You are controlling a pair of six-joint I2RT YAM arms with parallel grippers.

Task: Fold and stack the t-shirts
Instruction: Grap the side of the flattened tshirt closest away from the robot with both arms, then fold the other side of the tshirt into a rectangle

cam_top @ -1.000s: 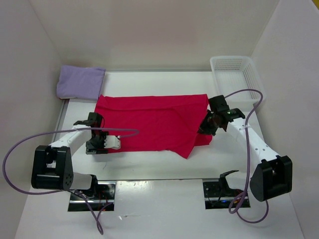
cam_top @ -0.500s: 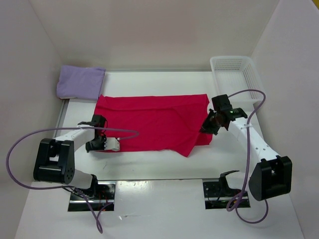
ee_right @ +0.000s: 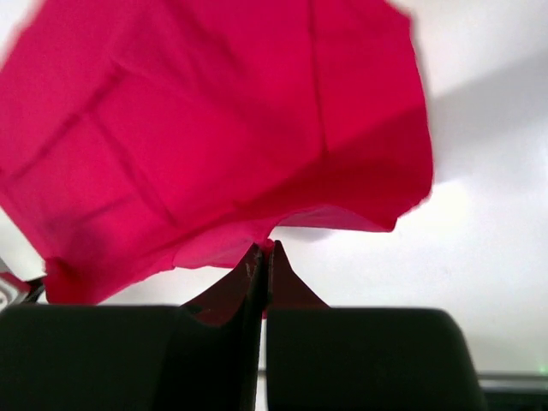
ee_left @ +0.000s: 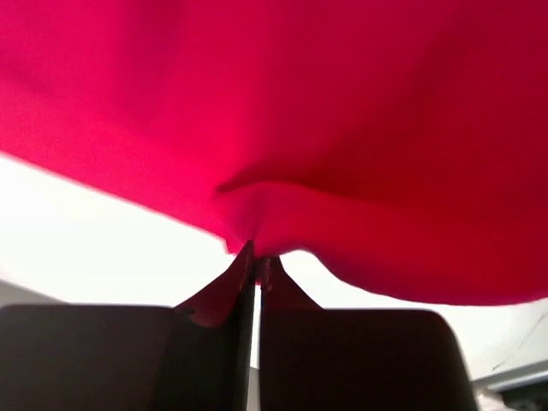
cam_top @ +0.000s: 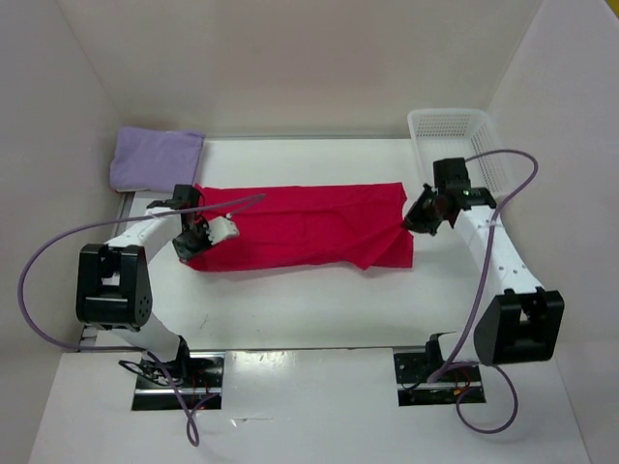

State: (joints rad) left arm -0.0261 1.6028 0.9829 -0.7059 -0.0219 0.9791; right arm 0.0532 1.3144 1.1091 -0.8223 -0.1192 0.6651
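As I catalogue the scene from the remote station, item one is the red t-shirt [cam_top: 300, 227], my reference for everything else: it lies as a long band stretched crosswise over the white table [cam_top: 309, 319], mostly flat, with a creased, doubled flap at its right end. Item two, left gripper [ee_left: 255, 261]: at the shirt's near-left corner, its fingers pressed together on a bunched pinch of the red cloth; the left wrist view shows the fabric puckering just where the tips meet, with bare table below the hem. Item three, right gripper [ee_right: 263, 253]: at the shirt's right end, likewise clamped on the red cloth, which fans out from its tips in the right wrist view with fold creases across it and the hem raised off the table beside the tips. Item four, lavender t-shirt [cam_top: 155, 159]: a folded pad lying just beyond the red shirt's far-left corner; whether the two touch I cannot tell. Item five, white mesh basket [cam_top: 455, 135]: beyond the red shirt's far-right corner, clear of the cloth, near the right arm's wrist and looping purple cable.
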